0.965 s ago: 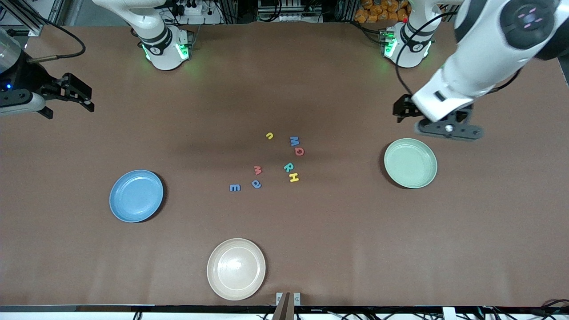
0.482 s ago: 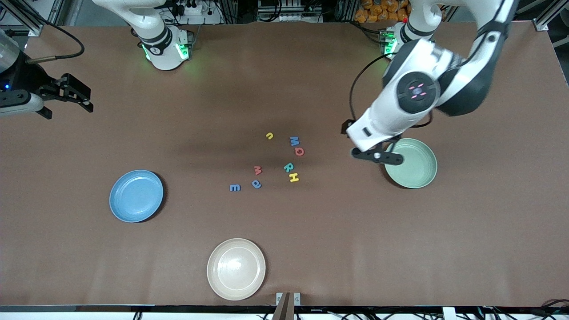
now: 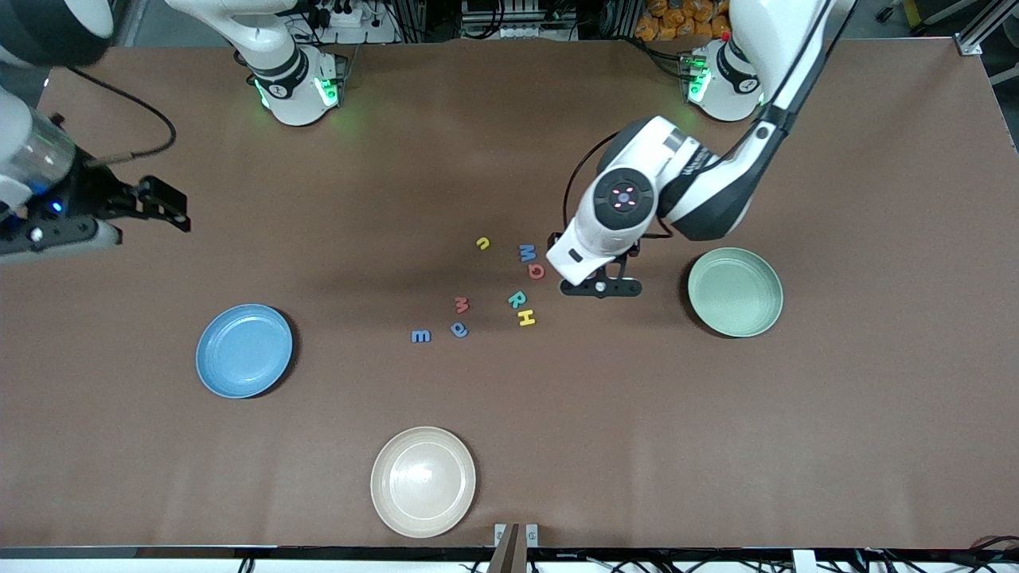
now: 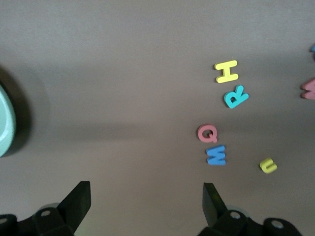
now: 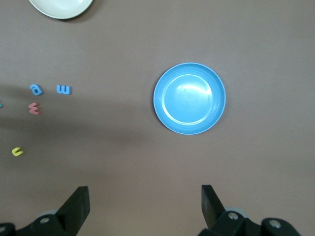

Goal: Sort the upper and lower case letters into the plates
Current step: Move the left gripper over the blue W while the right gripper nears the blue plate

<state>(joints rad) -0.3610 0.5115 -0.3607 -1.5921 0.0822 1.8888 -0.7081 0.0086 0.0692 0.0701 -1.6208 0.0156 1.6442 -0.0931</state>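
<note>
Several small toy letters lie mid-table: yellow c (image 3: 482, 243), blue M (image 3: 527, 252), red Q (image 3: 536, 271), teal R (image 3: 517, 299), yellow H (image 3: 525, 318), red m (image 3: 461, 304), blue a (image 3: 458, 329), blue m (image 3: 420, 336). The blue plate (image 3: 244, 350) lies toward the right arm's end, the pale green plate (image 3: 735, 292) toward the left arm's end; both hold nothing. My left gripper (image 3: 601, 286) hangs open over bare table between the Q (image 4: 207, 133) and the green plate (image 4: 5, 123). My right gripper (image 3: 163, 208) is open and holds nothing, with the blue plate (image 5: 189, 98) in its wrist view.
A cream-beige plate (image 3: 423, 481) sits near the table's front edge, nearer the camera than the letters. A small metal bracket (image 3: 516, 535) stands at that edge. Brown table lies bare between the letters and each plate.
The left arm has swung from beside the green plate toward the letters and now hangs next to the Q. The right gripper has shifted a little inward over the table.
</note>
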